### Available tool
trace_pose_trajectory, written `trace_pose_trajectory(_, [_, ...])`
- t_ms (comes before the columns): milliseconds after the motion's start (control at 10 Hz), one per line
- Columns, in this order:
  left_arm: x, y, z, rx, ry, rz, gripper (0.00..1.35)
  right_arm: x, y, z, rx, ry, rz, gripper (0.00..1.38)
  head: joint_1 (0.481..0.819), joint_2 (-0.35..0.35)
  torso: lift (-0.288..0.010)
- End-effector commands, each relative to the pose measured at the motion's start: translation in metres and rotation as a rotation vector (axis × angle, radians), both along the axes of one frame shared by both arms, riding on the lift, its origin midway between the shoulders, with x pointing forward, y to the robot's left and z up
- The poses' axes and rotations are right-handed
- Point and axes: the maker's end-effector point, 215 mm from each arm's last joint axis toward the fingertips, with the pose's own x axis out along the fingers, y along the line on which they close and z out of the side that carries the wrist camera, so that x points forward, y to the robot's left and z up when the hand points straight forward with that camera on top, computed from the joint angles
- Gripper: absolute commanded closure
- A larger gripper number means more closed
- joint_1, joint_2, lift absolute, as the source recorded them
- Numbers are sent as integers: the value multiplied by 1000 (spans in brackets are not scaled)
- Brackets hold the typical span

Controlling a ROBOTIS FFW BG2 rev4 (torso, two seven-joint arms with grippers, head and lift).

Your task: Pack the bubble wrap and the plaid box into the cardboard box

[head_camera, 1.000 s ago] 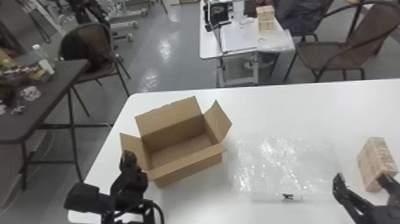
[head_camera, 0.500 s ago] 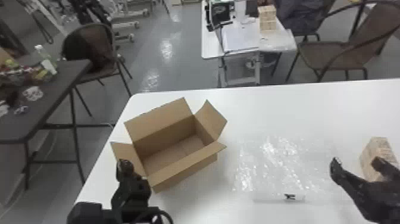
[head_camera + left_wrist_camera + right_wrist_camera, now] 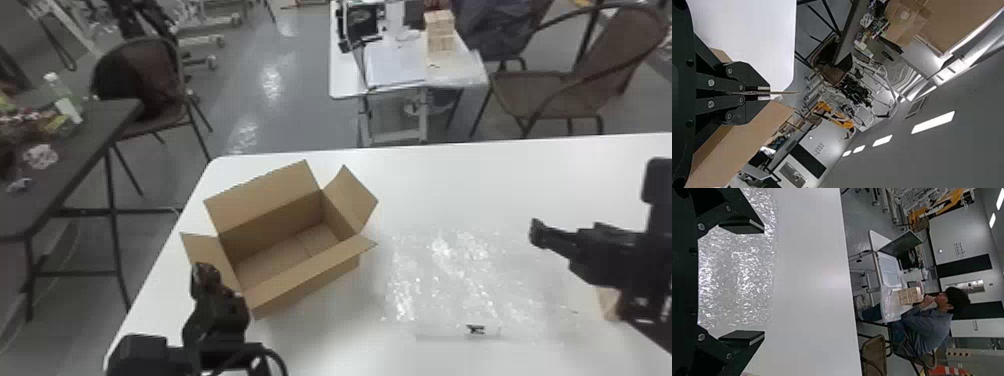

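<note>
Pinching an upright flap (image 3: 783, 93) of the cardboard box (image 3: 746, 145), the left gripper (image 3: 764, 93) appears closed on that thin edge in the left wrist view. It should simply steady the carton without pulling, so the flap neither bends nor drags the box.

From the right wrist view, the right gripper (image 3: 764, 282) stands open with nothing between its fingers, the bubble wrap (image 3: 746, 266) spread beneath it on the white table (image 3: 809, 282). To pick the sheet up well, it would best come down level, gather a good fold and then close; a shallow nip could slip or let the wrap trail.

Over in the head view, the wrap lies flat just to the right of the box, and the plaid box (image 3: 607, 302) farther right, partly behind the right arm (image 3: 615, 255). Here the box's interior shows bare, which the wrist views do not reveal; the left wrist view instead makes the pinch plain.
</note>
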Motion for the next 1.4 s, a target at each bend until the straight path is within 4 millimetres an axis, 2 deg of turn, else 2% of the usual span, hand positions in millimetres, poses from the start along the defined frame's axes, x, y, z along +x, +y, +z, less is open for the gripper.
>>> trace_pose_trajectory(0, [4,-4,0,7,4,-11,1207,-6,21,7,35,103,-35,332,695,216,-102])
trace_pose_trajectory(100, [6,-5,3,16,2,-15,1207,-6,21,6,0,185,-61,332,695,206,-102])
trace_pose_trajectory(400, [16,-16,5,27,5,-52,1207,9,51,-11,63,330,-26,332,695,232,-102])
trace_pose_trajectory(500, [18,-16,7,37,5,-57,1207,9,56,-20,64,386,-19,332,695,242,-102])
trace_pose_trajectory(700, [20,-18,7,48,14,-66,1207,8,51,-42,24,499,-57,332,695,244,-102])
trace_pose_trajectory(800, [23,-20,8,52,15,-74,1207,8,40,-52,-34,554,-84,331,695,239,-102])
trace_pose_trajectory(900, [24,-21,7,57,19,-77,1207,8,40,-63,-56,616,-76,332,695,228,-102])
trace_pose_trajectory(1200, [25,-22,7,62,19,-79,1207,10,51,-101,-36,728,-79,332,695,231,-102])
trace_pose_trajectory(1300, [24,-21,8,63,19,-76,1207,11,67,-113,48,760,-31,332,695,241,-102])
